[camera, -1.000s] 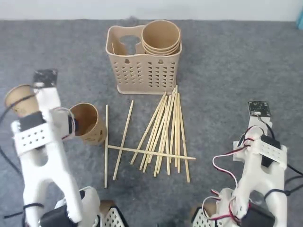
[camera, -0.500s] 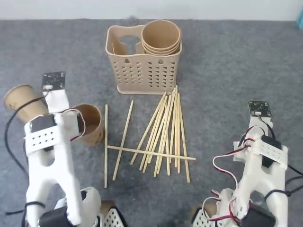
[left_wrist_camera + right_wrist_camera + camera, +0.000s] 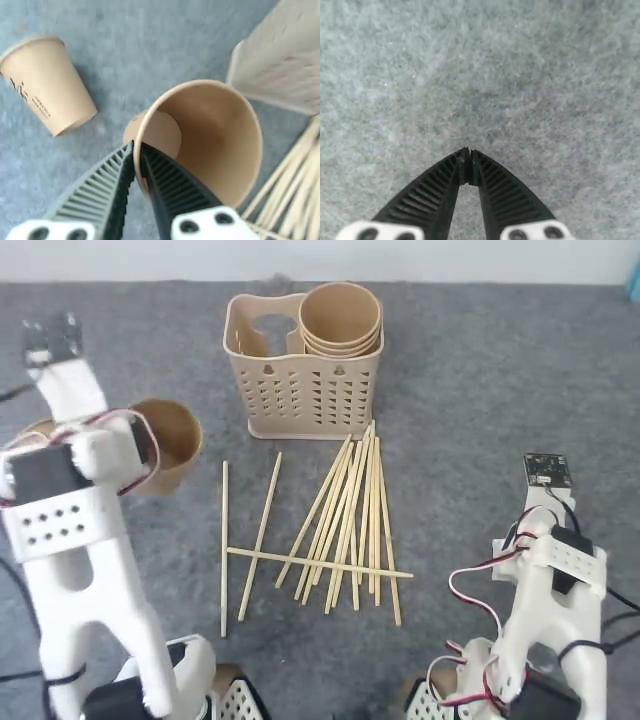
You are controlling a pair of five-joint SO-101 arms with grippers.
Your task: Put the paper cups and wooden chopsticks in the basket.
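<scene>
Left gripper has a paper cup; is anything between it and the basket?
Nothing visible does: bare carpet lies between the held paper cup and the basket. The chopsticks lie nearer the arms, off that line.

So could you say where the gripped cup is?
The cup is at the high view's left, in the left end effector, left of the basket.
</scene>
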